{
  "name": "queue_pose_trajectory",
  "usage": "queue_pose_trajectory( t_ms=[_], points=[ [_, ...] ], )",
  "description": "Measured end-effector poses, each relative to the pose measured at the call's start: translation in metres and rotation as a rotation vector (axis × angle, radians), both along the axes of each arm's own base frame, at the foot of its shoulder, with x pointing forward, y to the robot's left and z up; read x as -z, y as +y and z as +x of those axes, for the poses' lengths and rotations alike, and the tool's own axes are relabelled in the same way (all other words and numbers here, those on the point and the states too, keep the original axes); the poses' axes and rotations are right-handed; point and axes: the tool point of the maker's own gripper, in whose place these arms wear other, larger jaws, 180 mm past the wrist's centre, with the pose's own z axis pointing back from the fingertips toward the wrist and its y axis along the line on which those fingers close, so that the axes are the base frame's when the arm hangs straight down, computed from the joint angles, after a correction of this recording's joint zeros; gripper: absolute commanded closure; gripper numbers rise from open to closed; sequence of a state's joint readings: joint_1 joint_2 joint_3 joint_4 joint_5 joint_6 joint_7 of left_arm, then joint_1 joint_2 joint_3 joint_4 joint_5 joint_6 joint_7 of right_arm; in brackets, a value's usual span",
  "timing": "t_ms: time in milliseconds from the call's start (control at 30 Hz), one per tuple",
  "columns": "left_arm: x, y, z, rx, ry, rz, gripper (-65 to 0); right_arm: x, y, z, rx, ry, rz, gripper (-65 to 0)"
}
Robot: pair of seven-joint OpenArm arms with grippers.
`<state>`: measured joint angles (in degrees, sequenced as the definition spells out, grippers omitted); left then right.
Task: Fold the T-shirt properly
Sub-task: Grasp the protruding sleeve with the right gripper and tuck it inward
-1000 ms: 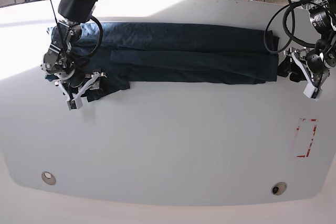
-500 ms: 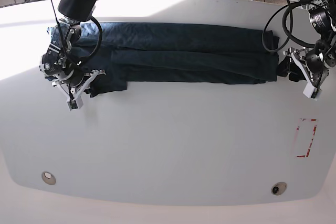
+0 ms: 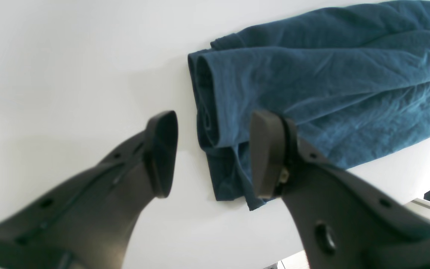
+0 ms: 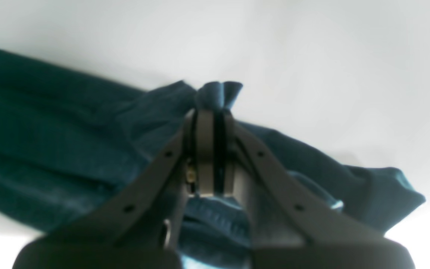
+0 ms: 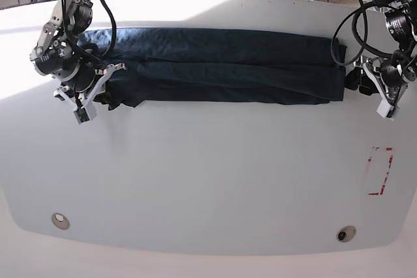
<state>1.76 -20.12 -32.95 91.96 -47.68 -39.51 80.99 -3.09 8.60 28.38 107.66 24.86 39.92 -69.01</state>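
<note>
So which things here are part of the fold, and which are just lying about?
Part of the job:
- T-shirt, folded into a long band
- right hand, shut on a pinch of the T-shirt
- left hand, open at the other end

Lying about:
- red marking on the table
- two round fittings near the front edge

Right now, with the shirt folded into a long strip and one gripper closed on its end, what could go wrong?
1. The right gripper pinches only a small tuft of the T-shirt; lifting may let it slip out.
2. The left gripper has its jaws open at the layered end, holding nothing. If only one end rises, the strip may drag on the table and unfold.
3. The layers at that end look uneven, so a grasp might miss some.
</note>
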Motion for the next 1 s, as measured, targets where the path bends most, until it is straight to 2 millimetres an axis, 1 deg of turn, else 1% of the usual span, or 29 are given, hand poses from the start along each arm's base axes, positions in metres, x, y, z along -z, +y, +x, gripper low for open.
queue_pose_trajectory(
  t_ms=[133, 267, 333, 400, 467, 500, 533, 567, 600, 633, 700, 800, 867, 1000],
  points=[
    [0.000, -0.001, 0.000, 0.001, -0.002, -0.004, -29.3, -0.005, 0.013, -0.014, -0.053, -0.005, 0.066, -0.2],
    [0.000, -0.001, 0.000, 0.000, 0.000, -0.002, -29.3, 0.001, 0.025, -0.033, -0.091, 0.026, 0.148, -0.2],
    [0.000, -0.001, 0.000, 0.000, -0.001, -0.002, -29.3, 0.005, 0.027, -0.043, -0.101, 0.048, 0.166, -1.7],
    [0.000, -0.001, 0.000, 0.000, -0.001, -0.002, -29.3, 0.009, 0.027, -0.050, -0.101, 0.066, 0.171, -6.0],
    [0.000, -0.001, 0.000, 0.000, -0.001, -0.002, -29.3, 0.013, 0.026, -0.056, -0.101, 0.084, 0.171, -15.1],
    [0.000, -0.001, 0.000, 0.000, -0.001, -0.002, -29.3, 0.015, 0.027, -0.058, -0.102, 0.091, 0.173, -18.2],
    [0.000, -0.001, 0.000, 0.000, 0.000, -0.002, -29.3, 0.015, 0.026, -0.060, -0.102, 0.095, 0.174, -25.8],
    [0.000, -0.001, 0.000, 0.000, -0.001, -0.002, -29.3, 0.017, 0.026, -0.063, -0.103, 0.102, 0.174, -28.7],
    [0.000, -0.001, 0.000, 0.000, -0.001, -0.002, -29.3, 0.017, 0.026, -0.064, -0.104, 0.104, 0.177, -35.0],
    [0.000, 0.000, 0.000, 0.000, 0.000, -0.001, -29.3, 0.019, 0.026, -0.068, -0.104, 0.114, 0.176, -40.0],
    [0.000, -0.001, 0.000, 0.000, -0.001, -0.002, -29.3, 0.022, 0.025, -0.073, -0.104, 0.131, 0.171, -46.6],
    [0.001, -0.001, 0.000, -0.001, 0.001, -0.002, -29.3, 0.027, 0.023, -0.082, -0.112, 0.168, 0.161, -51.2],
    [0.003, 0.002, -0.001, -0.006, 0.009, 0.015, -29.3, 0.027, 0.022, -0.087, -0.129, 0.192, 0.165, -51.2],
    [0.008, 0.010, -0.005, -0.019, 0.038, 0.064, -29.3, 0.012, 0.028, -0.084, -0.172, 0.156, 0.238, -49.6]
  ],
)
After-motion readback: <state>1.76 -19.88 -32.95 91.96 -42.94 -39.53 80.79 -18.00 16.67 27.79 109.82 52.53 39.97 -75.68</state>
